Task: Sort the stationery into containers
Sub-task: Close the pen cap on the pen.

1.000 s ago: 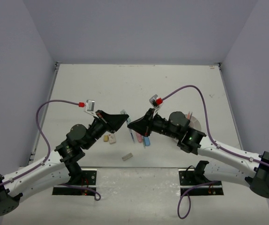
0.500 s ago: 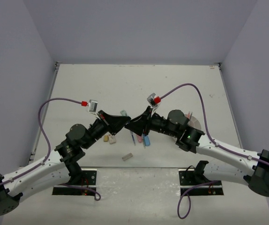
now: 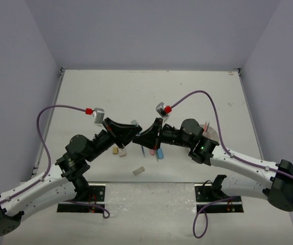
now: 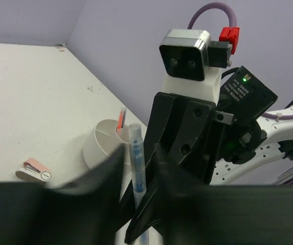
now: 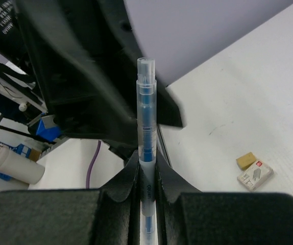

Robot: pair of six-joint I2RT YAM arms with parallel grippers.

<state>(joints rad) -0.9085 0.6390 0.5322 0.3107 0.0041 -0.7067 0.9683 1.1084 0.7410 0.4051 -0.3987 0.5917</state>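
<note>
The right tool (image 5: 146, 164) is clamped on a clear-barrelled blue pen (image 5: 146, 127). Its two fingers press the barrel from either side, so the pen stands upright across the tool's axis with its capped end up. That end reaches between the fingers of the left tool (image 4: 138, 152), which faces the right tool head-on. From the left wrist, the pen stands in the narrow gap between those fingers, but I cannot tell whether they press on it or only flank it.

From above, the two tools meet tip to tip over the middle of the white surface (image 3: 136, 92), with the pen carried off it between them. On the surface just under them lie a short pink piece (image 3: 145, 149) and a blue piece (image 3: 160, 152). To the left, a tan block (image 3: 116, 150) sits just beside a small white-and-grey box (image 3: 122, 152). A grey block (image 3: 139, 170) lies alone nearer the arm bases.

The round white organizer (image 4: 101, 148), split by inner dividers, stands on the surface on the right, partly hidden behind the right arm in the top view. A red-pink pen (image 4: 120, 118) stands upright in one of its compartments. A pink piece (image 4: 34, 169) lies flat on the surface near the organizer, not touching it.
</note>
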